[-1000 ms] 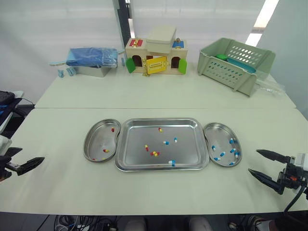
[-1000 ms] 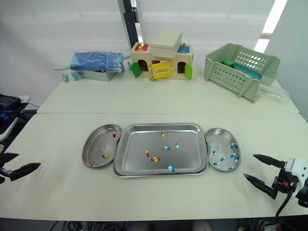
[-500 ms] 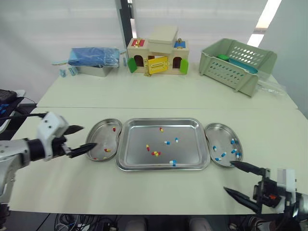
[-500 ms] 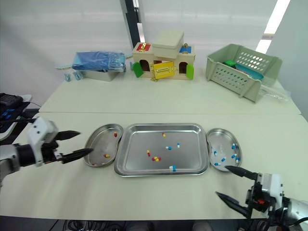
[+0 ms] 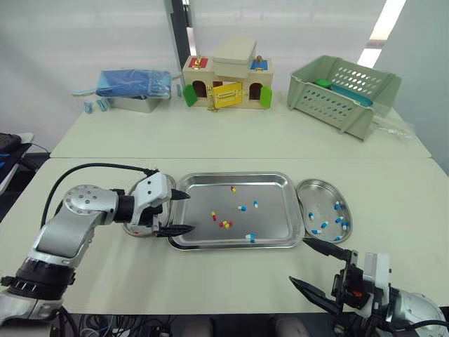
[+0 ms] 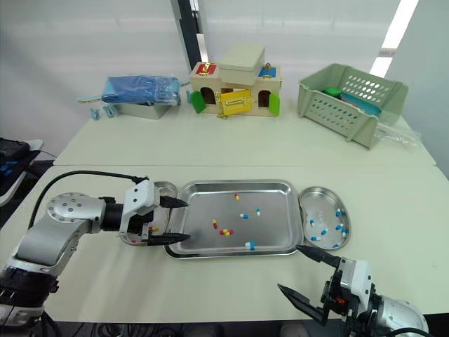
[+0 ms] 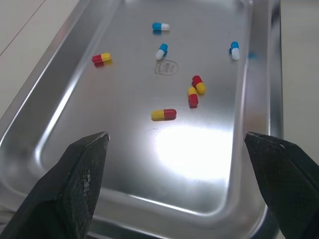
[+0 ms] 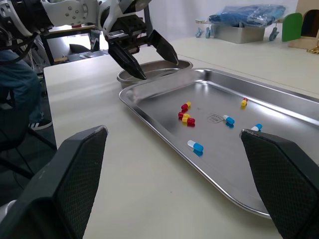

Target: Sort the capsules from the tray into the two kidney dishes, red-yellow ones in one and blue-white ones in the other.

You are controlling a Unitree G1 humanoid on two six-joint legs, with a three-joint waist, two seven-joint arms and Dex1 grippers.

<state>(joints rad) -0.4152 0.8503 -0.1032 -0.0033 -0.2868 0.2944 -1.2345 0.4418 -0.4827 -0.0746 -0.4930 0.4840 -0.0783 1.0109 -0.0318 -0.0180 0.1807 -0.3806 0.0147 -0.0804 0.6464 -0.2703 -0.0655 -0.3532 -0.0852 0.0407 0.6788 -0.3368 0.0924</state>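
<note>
Left gripper (image 5: 188,213) being held agape at tray (image 5: 277,221) edge | right gripper (image 5: 299,261) being held agape | capsules (image 7: 164,114) being shown close in left wrist view

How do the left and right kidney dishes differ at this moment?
The left kidney dish shows a red-yellow capsule; the right kidney dish holds several blue-white capsules. The open left gripper partly covers the left kidney dish; the right kidney dish lies uncovered. Both are shiny metal, flanking the tray.
</note>
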